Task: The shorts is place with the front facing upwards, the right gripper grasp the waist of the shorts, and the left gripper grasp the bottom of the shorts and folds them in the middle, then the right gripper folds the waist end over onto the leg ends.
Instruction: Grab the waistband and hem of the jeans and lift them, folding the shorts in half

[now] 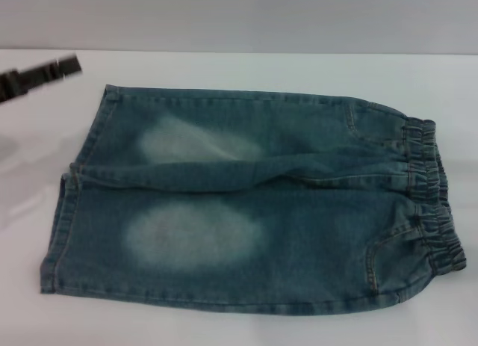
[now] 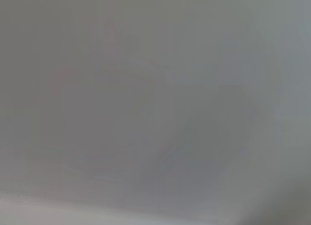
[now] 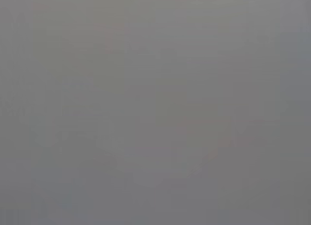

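The white table (image 1: 246, 69) carries the shorts (image 1: 246, 211), spread flat, front up, waist (image 1: 433, 196) right, leg ends (image 1: 63, 219) left. The left gripper (image 1: 37, 75) is far left, apart from them; it holds nothing, but whether it is open cannot be told.

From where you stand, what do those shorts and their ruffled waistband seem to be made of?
The shorts look like blue denim, matte, washed pale over both thighs, with orange stitching at the pockets. The waist seems the same denim gathered over elastic, judging by its tight ruffles. They lie on a smooth white table, possibly laminate.
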Controlling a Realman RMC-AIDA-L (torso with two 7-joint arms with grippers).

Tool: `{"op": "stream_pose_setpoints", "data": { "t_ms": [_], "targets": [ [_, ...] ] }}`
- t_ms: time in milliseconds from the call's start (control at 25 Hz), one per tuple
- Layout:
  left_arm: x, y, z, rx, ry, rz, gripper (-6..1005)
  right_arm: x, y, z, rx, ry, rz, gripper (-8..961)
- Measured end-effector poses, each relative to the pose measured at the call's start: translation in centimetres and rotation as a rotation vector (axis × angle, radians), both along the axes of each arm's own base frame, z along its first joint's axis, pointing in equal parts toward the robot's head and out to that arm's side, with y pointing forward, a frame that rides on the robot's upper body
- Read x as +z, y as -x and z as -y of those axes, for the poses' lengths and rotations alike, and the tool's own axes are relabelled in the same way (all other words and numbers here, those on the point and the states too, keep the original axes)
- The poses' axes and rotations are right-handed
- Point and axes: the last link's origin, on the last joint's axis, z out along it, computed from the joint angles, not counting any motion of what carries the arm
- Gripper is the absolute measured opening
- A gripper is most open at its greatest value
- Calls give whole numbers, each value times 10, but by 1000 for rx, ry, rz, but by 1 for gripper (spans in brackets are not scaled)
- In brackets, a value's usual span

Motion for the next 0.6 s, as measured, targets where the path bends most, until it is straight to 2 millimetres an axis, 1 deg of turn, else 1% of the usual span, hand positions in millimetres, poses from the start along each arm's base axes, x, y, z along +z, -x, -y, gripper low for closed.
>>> {"op": "stream_pose_setpoints", "data": {
  "t_ms": [40, 80, 120, 200, 240, 280, 360, 480, 520, 560, 600],
  "targets": [
    [2, 4, 5, 26, 92, -26, 834, 2, -3, 1, -13, -6, 1, 756],
    [2, 4, 5, 26, 92, -26, 834, 3, -6, 3, -26, -10, 1, 756],
    [2, 5, 9, 32, 155, -49, 834, 4, -8, 4, -39, -12, 1, 756],
    [2, 5, 9, 32, 155, -49, 834, 6, -13, 6, -60, -11, 4, 756],
    [3, 6, 18, 36, 279, -78, 834, 7, -15, 7, -70, -9, 7, 756],
    [3, 6, 18, 36, 279, -78, 834, 8, -18, 8, -82, -9, 9, 756],
    [6, 6, 25, 58, 373, -90, 834, 9, -22, 10, -101, -12, 6, 756],
    [6, 6, 25, 58, 373, -90, 833, 12, -30, 13, -145, -25, -7, 756],
    [11, 10, 31, 123, 459, -98, 833, 13, -33, 13, -158, -24, -9, 756],
    [11, 11, 35, 169, 524, -112, 833, 13, -34, 14, -167, -24, -10, 756],
    [11, 11, 35, 169, 524, -112, 833, 14, -36, 14, -176, -23, -10, 756]
  ]
}}
